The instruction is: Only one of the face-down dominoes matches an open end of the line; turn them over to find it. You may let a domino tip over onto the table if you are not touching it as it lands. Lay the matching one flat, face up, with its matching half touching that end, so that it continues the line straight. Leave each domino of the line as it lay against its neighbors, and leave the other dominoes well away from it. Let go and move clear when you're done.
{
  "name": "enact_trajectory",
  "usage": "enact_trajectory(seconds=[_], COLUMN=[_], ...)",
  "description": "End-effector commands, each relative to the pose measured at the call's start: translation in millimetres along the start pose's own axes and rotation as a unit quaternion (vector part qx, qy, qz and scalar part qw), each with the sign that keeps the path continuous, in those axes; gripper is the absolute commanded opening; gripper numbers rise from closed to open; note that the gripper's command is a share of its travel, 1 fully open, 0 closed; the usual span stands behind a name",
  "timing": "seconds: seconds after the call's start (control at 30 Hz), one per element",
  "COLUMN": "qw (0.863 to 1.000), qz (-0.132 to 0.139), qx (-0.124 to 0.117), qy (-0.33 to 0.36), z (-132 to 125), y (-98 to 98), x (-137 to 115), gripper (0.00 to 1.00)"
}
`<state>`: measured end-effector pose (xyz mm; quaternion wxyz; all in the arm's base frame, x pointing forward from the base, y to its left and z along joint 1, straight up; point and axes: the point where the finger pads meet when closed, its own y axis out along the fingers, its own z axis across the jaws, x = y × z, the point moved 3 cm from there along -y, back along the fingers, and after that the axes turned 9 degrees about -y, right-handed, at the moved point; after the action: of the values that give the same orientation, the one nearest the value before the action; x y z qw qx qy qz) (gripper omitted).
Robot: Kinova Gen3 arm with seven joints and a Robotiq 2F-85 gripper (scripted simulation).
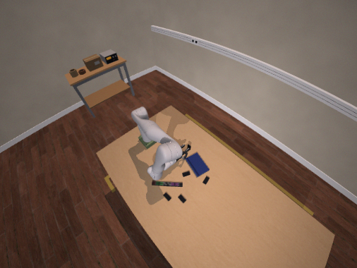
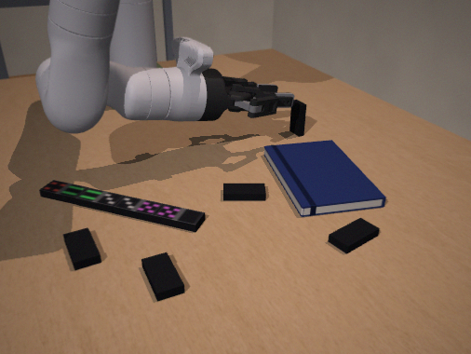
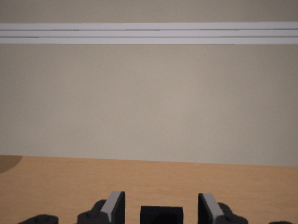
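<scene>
The line of dominoes (image 1: 167, 184) (image 2: 122, 203) lies face up and straight, with a red-marked half at its left end and a blank dark half at its right end in the exterior view. One black domino (image 2: 298, 118) (image 3: 161, 215) stands upright on the table behind the book; no marks show on it. My gripper (image 2: 281, 97) (image 3: 161, 200) is open and level at that domino's upper part, with a gap on each side of it in the wrist view. Face-down dominoes lie apart: one (image 1: 186, 173) (image 2: 244, 192) near the book, another (image 1: 206, 180) (image 2: 354, 235) at right, two (image 2: 82, 248) (image 2: 163, 276) in front of the line.
A blue book (image 1: 197, 164) (image 2: 326, 174) lies flat in front of the upright domino, near two of the face-down ones. The arm reaches over the table behind the line. A workbench (image 1: 106, 95) with boxes stands far off by the wall.
</scene>
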<state>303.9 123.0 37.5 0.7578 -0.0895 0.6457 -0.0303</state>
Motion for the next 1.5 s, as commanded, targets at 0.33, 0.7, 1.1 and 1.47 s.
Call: enact_trajectory(seconds=[0.33, 0.7, 1.1, 1.47], qw=[1.000, 1.000, 1.000, 1.000], qz=[0.000, 0.000, 0.000, 0.000], qx=[0.000, 0.000, 0.001, 0.001], qy=[-0.001, -0.001, -0.001, -0.002], z=[3, 3, 5, 10], y=[-28.3, -27.7, -22.1, -4.7], x=[-17, -18, -24, -43], gripper=[0.49, 0.49, 0.49, 0.49])
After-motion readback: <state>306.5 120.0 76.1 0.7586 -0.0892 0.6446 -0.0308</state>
